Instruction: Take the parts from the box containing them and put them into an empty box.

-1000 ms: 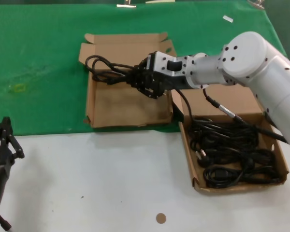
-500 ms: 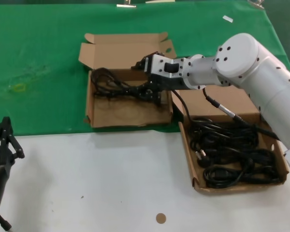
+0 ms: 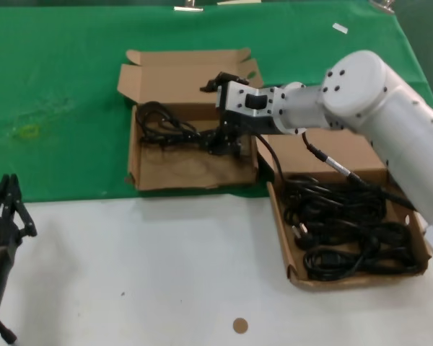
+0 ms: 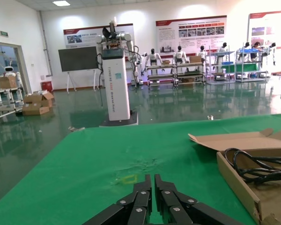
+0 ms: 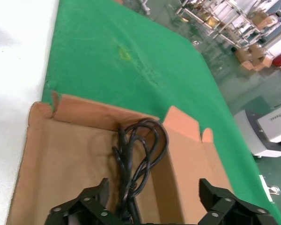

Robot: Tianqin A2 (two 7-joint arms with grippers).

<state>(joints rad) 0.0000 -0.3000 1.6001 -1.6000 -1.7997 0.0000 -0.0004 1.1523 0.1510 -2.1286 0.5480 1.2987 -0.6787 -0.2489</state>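
Head view shows the right gripper [image 3: 227, 119] reaching across into the left-hand cardboard box [image 3: 141, 169], the one whose raised lid has small bent ears at both corners. Its fingers are spread wide, and a coiled black power cord [image 3: 166, 128] lies on the box floor along the far wall, just below and beside the fingertips, no longer clasped. The right wrist view confirms this: the two fingers [image 5: 84, 204] stand well apart, with the cord bundle [image 5: 138, 150] resting on the brown cardboard between them, its loop against the back wall of the box [image 5: 75, 140].

The second box [image 3: 292, 270] sits on the white table to the right, near the first, and holds the remaining cords [image 3: 346, 227] in a tangled heap filling most of its floor.

The left gripper [image 3: 3, 213] waits low at the near left edge, over the white surface; in the left wrist view its fingers [image 4: 154, 201] are pressed together, pointing towards the green cloth [image 4: 107, 173].
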